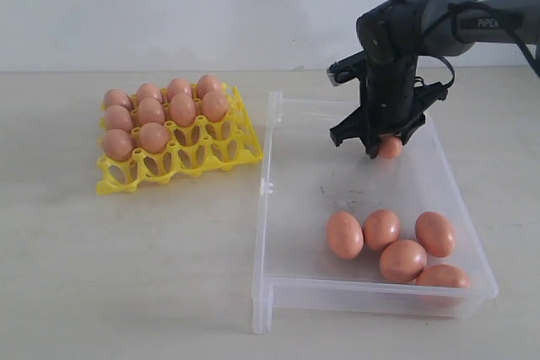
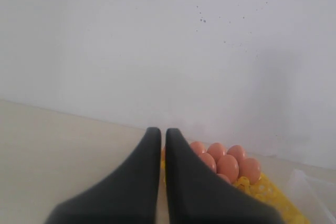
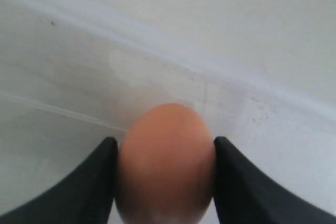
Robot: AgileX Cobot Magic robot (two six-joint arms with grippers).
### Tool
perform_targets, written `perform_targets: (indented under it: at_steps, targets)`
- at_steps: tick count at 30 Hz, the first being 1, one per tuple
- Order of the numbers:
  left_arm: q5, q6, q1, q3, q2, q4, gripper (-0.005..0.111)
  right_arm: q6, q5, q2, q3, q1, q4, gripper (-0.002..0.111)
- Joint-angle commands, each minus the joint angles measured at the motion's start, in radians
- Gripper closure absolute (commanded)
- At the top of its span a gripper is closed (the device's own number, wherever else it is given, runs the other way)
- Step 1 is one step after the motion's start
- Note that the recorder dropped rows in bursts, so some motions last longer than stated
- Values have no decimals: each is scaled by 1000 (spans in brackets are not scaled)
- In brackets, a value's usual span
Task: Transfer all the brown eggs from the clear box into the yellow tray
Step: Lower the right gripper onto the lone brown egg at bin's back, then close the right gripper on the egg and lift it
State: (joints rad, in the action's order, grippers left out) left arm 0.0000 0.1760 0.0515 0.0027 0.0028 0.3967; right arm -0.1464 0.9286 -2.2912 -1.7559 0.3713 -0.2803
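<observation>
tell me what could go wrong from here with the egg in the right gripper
1. The right gripper pinches the brown egg only by its smooth sides: it may slip out on the lift, or crack under a harder squeeze.
2. Free cups of the yellow tray lie right beside the seated eggs, so a careless drop could knock them.

The yellow tray (image 1: 181, 160) has open cups along its whole near row and in the right half of the next row; brown eggs (image 1: 151, 111) fill the rest. The clear box (image 1: 263, 208) has bare floor along its left side and across its far half. Five loose eggs (image 1: 381, 229) crowd its near half, and the right gripper (image 1: 388, 148), clamped on an egg (image 3: 165, 161), stands over its far right. The box's low left wall rises between box and tray.
</observation>
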Motion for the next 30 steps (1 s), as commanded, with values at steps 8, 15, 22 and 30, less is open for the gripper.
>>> perform_targets:
  at_steps: [8, 15, 22, 30]
  targets:
    - [0, 9, -4, -3, -3, 3, 103, 1, -224, 147, 0, -1, 186, 109]
    - [0, 9, -4, -3, -3, 3, 103, 97, -238, 230, 0, -1, 261, 109]
    - [0, 9, -4, -3, -3, 3, 103, 497, -408, 311, 94, 17, 729, 109]
    - [0, 9, -4, -3, -3, 3, 103, 1137, -843, 373, 401, 107, 1314, 109]
